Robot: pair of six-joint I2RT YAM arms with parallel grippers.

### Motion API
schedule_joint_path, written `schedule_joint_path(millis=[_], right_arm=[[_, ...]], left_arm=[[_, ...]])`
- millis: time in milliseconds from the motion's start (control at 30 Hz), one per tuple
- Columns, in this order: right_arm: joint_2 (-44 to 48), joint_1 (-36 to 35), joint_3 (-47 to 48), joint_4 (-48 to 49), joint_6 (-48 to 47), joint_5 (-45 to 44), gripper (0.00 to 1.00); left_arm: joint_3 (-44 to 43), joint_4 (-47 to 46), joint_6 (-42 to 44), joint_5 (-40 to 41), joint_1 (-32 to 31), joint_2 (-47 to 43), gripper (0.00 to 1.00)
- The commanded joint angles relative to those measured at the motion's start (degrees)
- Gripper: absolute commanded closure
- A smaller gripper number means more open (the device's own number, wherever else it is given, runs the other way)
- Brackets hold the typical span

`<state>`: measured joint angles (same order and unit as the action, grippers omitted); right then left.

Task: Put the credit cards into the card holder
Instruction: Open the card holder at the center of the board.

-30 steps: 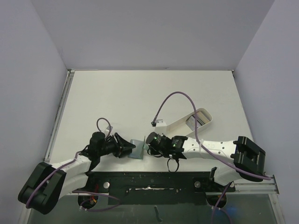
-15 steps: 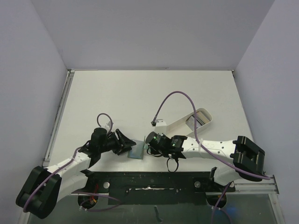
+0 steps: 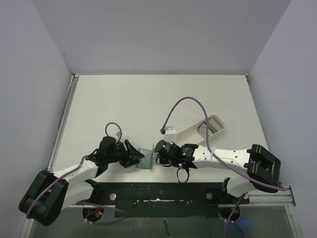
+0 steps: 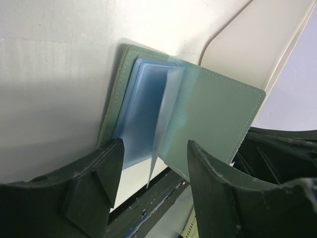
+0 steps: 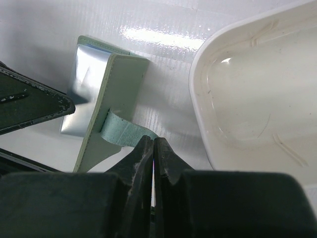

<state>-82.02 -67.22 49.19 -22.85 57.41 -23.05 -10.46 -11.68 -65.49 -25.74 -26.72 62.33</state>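
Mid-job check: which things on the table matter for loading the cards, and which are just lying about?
For the job: wallet, partly open; right end effector shut on its strap; left end effector open at its sleeves; greyish items, possibly cards.
Lying about: white tray holding them.
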Motion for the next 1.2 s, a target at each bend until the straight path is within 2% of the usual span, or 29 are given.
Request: schedule_joint_path(millis=[0, 367, 933, 1167], right_arm=[[0.89, -0.63, 1.44, 1.32, -0.45, -2.0, 0.99], [0.94, -0.8, 1.44, 1.45, -0.63, -2.09, 0.99], [0.54, -0.98, 1.37, 1.83, -0.86, -1.83, 0.99], [0.46, -0.97, 1.26, 2.02, -0.89, -1.74, 0.99]], left_arm=[[-1.59, -2.91, 1.24, 0.28, -0.51, 0.86, 0.48], [-3.6, 2.71, 4.01, 3.18, -0.61, -0.66, 0.47], [-2.13, -8.97, -2.39, -0.14, -3.6, 2.46, 0.47], [1.33, -19.36, -7.9, -0.87, -4.24, 2.01, 0.47]])
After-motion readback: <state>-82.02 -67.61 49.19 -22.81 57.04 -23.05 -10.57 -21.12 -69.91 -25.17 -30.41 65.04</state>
